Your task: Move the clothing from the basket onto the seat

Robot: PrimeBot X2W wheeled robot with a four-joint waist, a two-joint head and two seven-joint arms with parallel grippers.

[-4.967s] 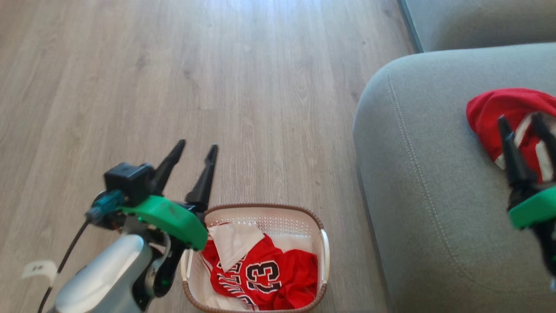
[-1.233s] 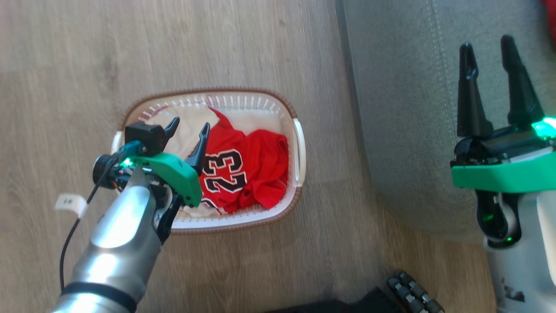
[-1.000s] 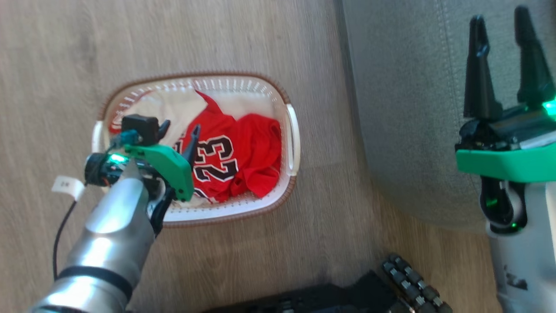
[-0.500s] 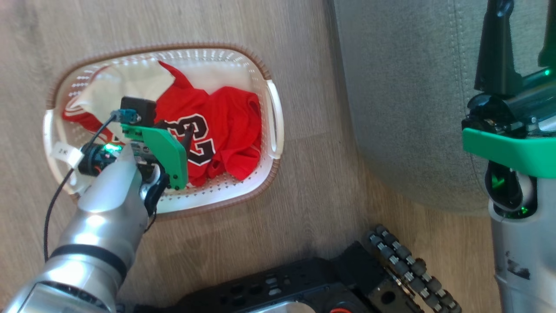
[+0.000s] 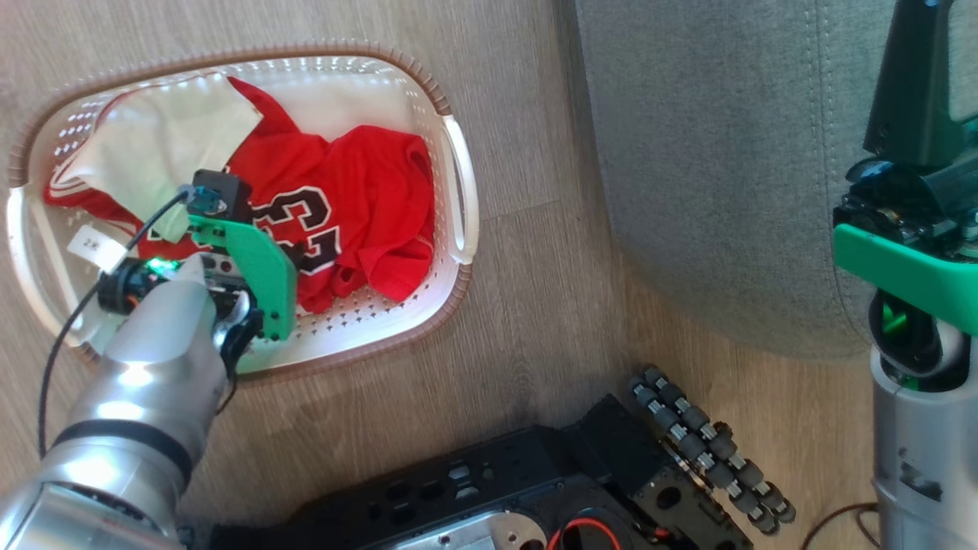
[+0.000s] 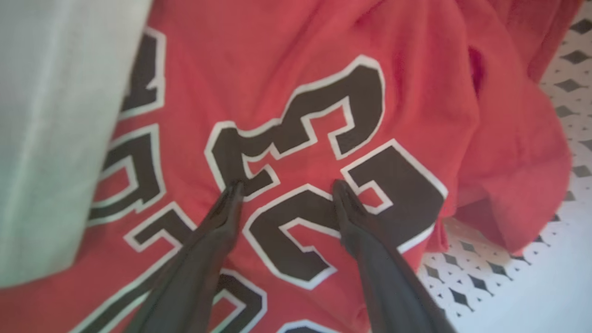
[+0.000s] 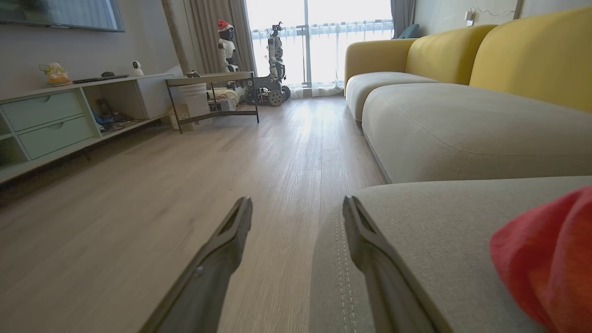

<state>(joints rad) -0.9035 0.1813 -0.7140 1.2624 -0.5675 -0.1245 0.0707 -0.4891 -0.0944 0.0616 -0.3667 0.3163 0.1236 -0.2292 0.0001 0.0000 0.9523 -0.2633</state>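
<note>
Left gripper [image 6: 287,186]: lowered into basket [image 5: 462,191], jaws apart, tips now at jersey [image 6: 300,115]. You're set to clamp. Right gripper [image 7: 297,206]: apart, empty, by seat [image 7: 439,231].

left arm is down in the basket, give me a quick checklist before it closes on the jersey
1. Left gripper open: ok, jaws stand apart.
2. Fingertips over the jersey: ok, they straddle its number.
3. Fingers clear of the basket wall: ok, red cloth lies under both.
4. White cloth outside the jaws: ok, it lies off to one side.
5. Jersey free of whatever lies beneath it: cannot tell.
6. Seat has room: ok, bare grey beside the red garment; right gripper open and empty.
</note>
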